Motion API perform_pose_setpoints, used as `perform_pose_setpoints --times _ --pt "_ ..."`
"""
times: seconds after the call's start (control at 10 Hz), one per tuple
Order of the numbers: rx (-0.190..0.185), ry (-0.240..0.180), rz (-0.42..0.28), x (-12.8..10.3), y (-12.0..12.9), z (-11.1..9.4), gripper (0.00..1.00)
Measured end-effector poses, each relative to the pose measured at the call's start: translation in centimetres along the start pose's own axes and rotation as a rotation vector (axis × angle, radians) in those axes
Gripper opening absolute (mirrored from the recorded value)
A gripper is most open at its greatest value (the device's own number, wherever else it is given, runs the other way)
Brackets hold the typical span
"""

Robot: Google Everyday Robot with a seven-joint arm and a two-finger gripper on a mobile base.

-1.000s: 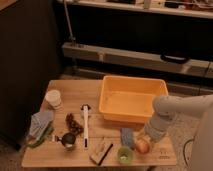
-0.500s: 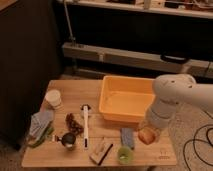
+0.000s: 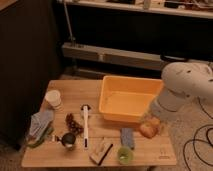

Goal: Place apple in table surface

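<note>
The apple (image 3: 148, 129) sits in the closed jaws of the gripper (image 3: 152, 123), near the right edge of the worktop (image 3: 75, 90) and just in front of the front right corner of the orange bin (image 3: 120, 114). It hangs well above the wood. The step in hand looks like the carry before set-down. The next move calls for lowering onto bare wood between the bin and the green cup (image 3: 125, 155), then opening the jaws gently so the fruit does not roll off the edge.

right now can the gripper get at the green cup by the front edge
Probably not yet. The gripper hangs well above the green cup and the way between looks free, but it is shut on the apple and must set that down first.
</note>
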Motion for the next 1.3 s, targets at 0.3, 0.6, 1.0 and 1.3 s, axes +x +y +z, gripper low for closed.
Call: perform_pose_setpoints --times 0.3,0.6,1.0,1.3 --pt "0.010 -0.015 -0.099 -0.3 3.3 -0.7 0.00" --pt "0.048 -0.023 -0.204 -0.1 9.1 -0.9 0.00" --pt "0.113 -0.012 -0.278 -0.9 12.9 1.2 0.00" --pt "0.124 0.014 -0.269 -2.1 12.3 5.0 0.00"
